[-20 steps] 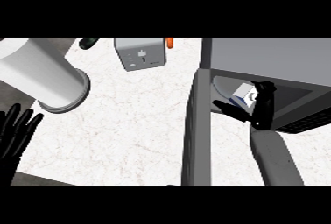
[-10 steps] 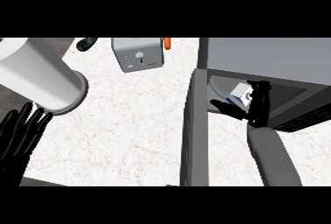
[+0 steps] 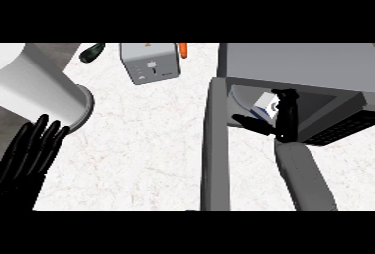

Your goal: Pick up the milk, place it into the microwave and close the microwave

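Compared with one second ago, the milk [image 3: 264, 103] sits a little more to the left, inside the open mouth of the microwave [image 3: 293, 62]. The right robot hand [image 3: 284, 124] has hardly shifted during the last half second. It holds the milk, with the carton between the thumb below and the fingers [image 3: 285, 99] standing along its right side. The microwave door [image 3: 215, 158] is still open and I see it edge-on, as a grey strip running down to the lower edge of the view.

The left robot hand [image 3: 31, 156] has come further in from the left edge. It now shows more of itself at the lower left over the bench [image 3: 139, 149], open with the fingers straight and pointing up.

Only a white corner of the milk with a small blue mark is visible, because the fingers cover the rest. I cannot tell if the carton already rests on the microwave floor. The left forearm is cut off by the edge.

At the left, a big white cylinder [image 3: 33, 82] leaves the view at the top. Beside a grey box [image 3: 150, 67] near the top there is an orange thing [image 3: 183, 49] and a dark green thing [image 3: 92, 51]. Both are cut off, and I cannot name them.
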### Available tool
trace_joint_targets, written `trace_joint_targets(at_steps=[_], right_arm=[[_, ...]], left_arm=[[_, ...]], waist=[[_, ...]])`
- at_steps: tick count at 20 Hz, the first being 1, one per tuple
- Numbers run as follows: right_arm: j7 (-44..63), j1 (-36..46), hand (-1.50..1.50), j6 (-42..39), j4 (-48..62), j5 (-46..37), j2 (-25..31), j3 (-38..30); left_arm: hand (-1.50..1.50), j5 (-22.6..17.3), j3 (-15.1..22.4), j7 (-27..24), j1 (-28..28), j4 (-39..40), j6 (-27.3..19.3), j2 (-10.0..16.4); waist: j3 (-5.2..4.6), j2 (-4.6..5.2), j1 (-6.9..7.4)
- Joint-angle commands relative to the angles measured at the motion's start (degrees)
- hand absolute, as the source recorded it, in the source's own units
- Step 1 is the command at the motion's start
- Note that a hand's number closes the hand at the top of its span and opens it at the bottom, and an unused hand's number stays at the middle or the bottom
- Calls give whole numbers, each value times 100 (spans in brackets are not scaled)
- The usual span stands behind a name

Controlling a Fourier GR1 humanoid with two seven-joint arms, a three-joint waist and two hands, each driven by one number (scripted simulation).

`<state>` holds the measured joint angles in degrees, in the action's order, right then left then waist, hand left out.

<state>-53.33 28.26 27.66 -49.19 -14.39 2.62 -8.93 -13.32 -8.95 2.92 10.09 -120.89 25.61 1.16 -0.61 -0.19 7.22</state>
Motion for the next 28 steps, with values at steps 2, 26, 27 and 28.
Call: trace_joint_targets(at_steps=[2,26,27,28], right_arm=[[1438,724,-150,-482,983,377,108,-370],[1108,-55,-150,-2295,1037,1167,-7,-141],[738,-285,-150,-2359,1072,1201,47,-189],[1269,-283,-150,-2547,611,1234,93,-41]], left_arm=[[-150,186,228,47,-70,35,-98,-111],[150,1415,1516,-406,-445,1197,543,1],[150,1693,1773,-706,-326,1426,369,-109],[150,1355,1482,-384,-678,1602,531,-1]], waist=[[73,236,-73],[60,15,-730],[61,19,-726],[59,12,-750]])
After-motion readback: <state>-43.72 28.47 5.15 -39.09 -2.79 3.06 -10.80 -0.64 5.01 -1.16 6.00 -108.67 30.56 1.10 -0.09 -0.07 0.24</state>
